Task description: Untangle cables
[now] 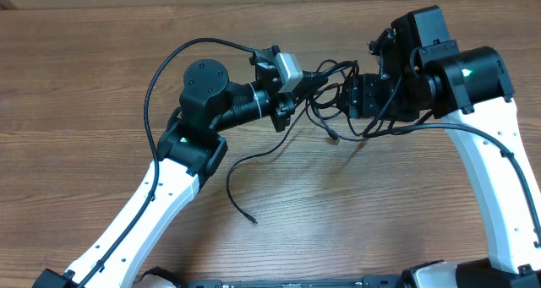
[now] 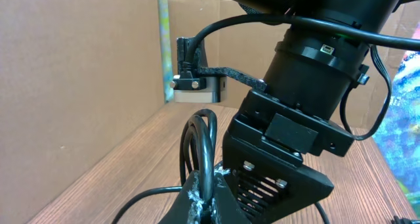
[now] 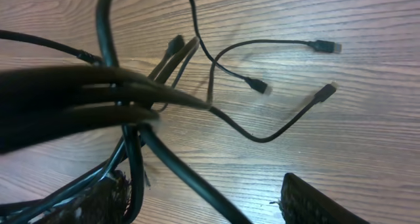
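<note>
Closest to the lens in the right wrist view, a blurred black wedge [image 3: 72, 102] with long slots tapers to a point, too soft to identify. Below it the right gripper [image 3: 200, 188] has its fingers apart. One is ribbed and mesh-like at the lower left, the other a flat black slab at the lower right, and both are cut off by the frame. The cables [image 3: 252, 138] are thin, smooth black cords. One passes through that gap, and whether it touches either finger I cannot tell. From overhead they bunch at the far middle of the wood-grain table [image 1: 380, 229], between the two arms. A loose strand curls toward the near left, and small plug ends lie on the boards. The left gripper [image 2: 202, 196] is pinched together on a rounded loop of them, its tips partly out of frame. Plain brown cardboard [image 2: 65, 86] stands behind.
</note>
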Tool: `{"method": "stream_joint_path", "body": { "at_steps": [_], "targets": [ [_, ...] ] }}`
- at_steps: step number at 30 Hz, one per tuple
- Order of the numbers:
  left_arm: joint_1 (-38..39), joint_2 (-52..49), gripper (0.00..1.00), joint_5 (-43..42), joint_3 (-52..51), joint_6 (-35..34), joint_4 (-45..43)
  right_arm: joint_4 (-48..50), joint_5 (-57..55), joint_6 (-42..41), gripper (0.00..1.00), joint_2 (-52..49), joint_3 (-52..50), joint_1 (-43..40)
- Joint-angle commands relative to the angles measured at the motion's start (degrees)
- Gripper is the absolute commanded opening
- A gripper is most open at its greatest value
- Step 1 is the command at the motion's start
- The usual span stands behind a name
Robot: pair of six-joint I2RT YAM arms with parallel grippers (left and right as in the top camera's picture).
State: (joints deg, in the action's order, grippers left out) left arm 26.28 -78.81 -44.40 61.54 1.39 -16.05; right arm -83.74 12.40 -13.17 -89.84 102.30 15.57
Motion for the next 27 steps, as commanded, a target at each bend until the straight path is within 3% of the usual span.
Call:
{"method": "stream_joint_path", "body": {
  "at_steps": [1, 20, 27],
  "targets": [
    [0.3, 0.7, 0.04, -0.6, 0.5, -0.8, -0.8, -0.5, -2.5, -0.5, 0.72, 0.0, -0.3, 0.1],
    [-2.1, 2.0, 0.04, -0.2, 0.5, -0.8, -2.6, -3.8, -14.3, -5.3, 0.64, 0.0, -0.3, -0.7],
    [-4.4, 3.4, 0.04, -0.2, 0.5, -0.8, -1.7, -5.3, -20.0, -11.6, 0.55, 0.0, -0.3, -3.9]
  ]
}}
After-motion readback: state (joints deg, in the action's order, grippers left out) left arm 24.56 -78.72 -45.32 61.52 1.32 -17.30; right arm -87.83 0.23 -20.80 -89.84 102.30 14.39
